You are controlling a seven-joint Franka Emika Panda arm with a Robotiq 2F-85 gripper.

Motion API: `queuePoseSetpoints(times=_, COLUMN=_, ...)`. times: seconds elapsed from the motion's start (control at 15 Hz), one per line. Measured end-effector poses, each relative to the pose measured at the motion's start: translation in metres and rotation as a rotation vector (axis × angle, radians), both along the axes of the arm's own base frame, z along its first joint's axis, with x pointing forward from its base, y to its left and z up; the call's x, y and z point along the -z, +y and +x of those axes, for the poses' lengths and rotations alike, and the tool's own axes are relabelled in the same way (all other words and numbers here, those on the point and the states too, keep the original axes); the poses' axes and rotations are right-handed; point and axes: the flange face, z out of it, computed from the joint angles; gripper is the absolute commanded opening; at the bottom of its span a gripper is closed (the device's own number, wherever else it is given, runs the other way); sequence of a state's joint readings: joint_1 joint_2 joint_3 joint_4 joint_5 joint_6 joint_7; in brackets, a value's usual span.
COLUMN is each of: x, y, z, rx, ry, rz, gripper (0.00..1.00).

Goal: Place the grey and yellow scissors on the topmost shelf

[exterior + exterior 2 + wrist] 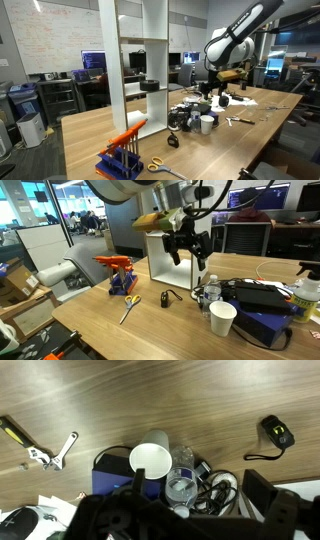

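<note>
The grey and yellow scissors (162, 167) lie flat on the wooden table near its front edge, next to the blue rack; they also show in an exterior view (130, 307). They are out of the wrist view. The white shelving unit (108, 70) stands on the table; its uprights run off the top of the frame, so the topmost shelf is out of view. My gripper (187, 248) hangs open and empty in the air beside the unit, well away from the scissors. In the wrist view its dark fingers (200, 500) hover over a clutter of objects.
A blue rack with orange-handled tools (120, 275) stands near the scissors. A white cup (150, 458), a clear bottle (181, 485), cables and a blue box sit under the gripper. A black corded device (277, 430) and a small metal tool (52, 455) lie on the table.
</note>
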State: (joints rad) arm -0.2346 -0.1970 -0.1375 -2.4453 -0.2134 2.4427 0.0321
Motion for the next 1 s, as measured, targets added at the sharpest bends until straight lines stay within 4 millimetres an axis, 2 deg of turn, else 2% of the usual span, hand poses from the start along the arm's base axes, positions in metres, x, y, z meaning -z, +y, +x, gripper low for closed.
queuePoseSetpoints(times=0.27, x=-0.008, y=-0.002, z=0.003, rx=0.000, ry=-0.016, rz=-0.006, gripper=1.00)
queuePoseSetpoints(times=0.6, x=-0.003, y=0.003, z=0.003, rx=-0.005, ry=-0.009, rz=0.006, gripper=1.00)
queuePoseSetpoints(times=0.73, x=0.000, y=0.017, z=0.005, rx=-0.021, ry=-0.010, rz=0.038, gripper=1.00)
queuePoseSetpoints(times=1.0, x=0.005, y=0.065, z=0.012, rx=-0.087, ry=-0.021, rz=0.134, gripper=1.00)
